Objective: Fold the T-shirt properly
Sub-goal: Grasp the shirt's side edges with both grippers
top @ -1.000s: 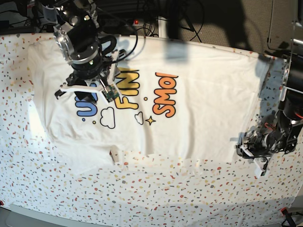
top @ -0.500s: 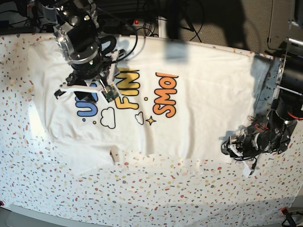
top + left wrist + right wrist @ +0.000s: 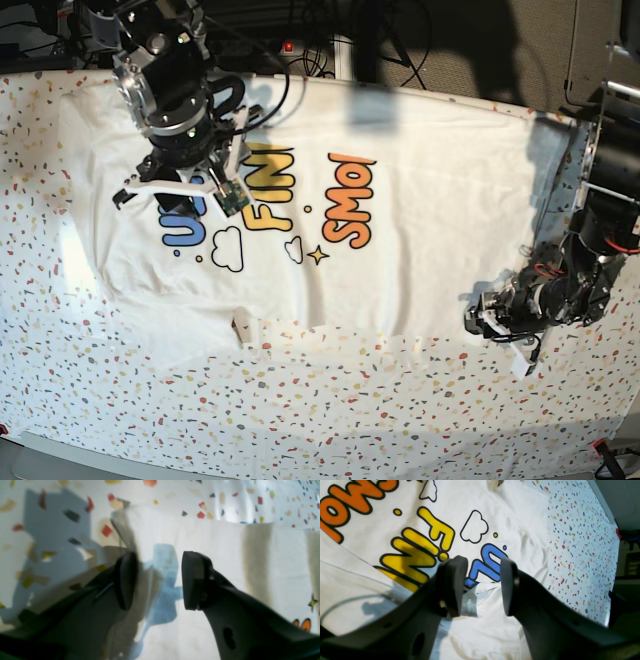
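Note:
The white T-shirt (image 3: 420, 230) lies spread print-up on the speckled table, its hem toward the base view's right. My left gripper (image 3: 490, 318) sits low at the shirt's near right corner. In the left wrist view it (image 3: 160, 580) is open, its fingers (image 3: 195, 580) astride the white cloth (image 3: 225, 555) beside the hem edge. My right gripper (image 3: 190, 195) hovers over the blue letters. In the right wrist view it (image 3: 482, 585) is open above a raised white fold (image 3: 475, 600) that covers part of the blue print on the T-shirt (image 3: 495, 510).
The terrazzo tabletop (image 3: 350, 400) shows along the near side and at the left (image 3: 30, 250). Dark cables and equipment (image 3: 400, 40) sit behind the far edge. The table's edge (image 3: 605, 512) appears in the right wrist view.
My left gripper has moved left along the near side, from beside the hem onto the shirt's near right corner. The right arm has stayed over the blue letters.

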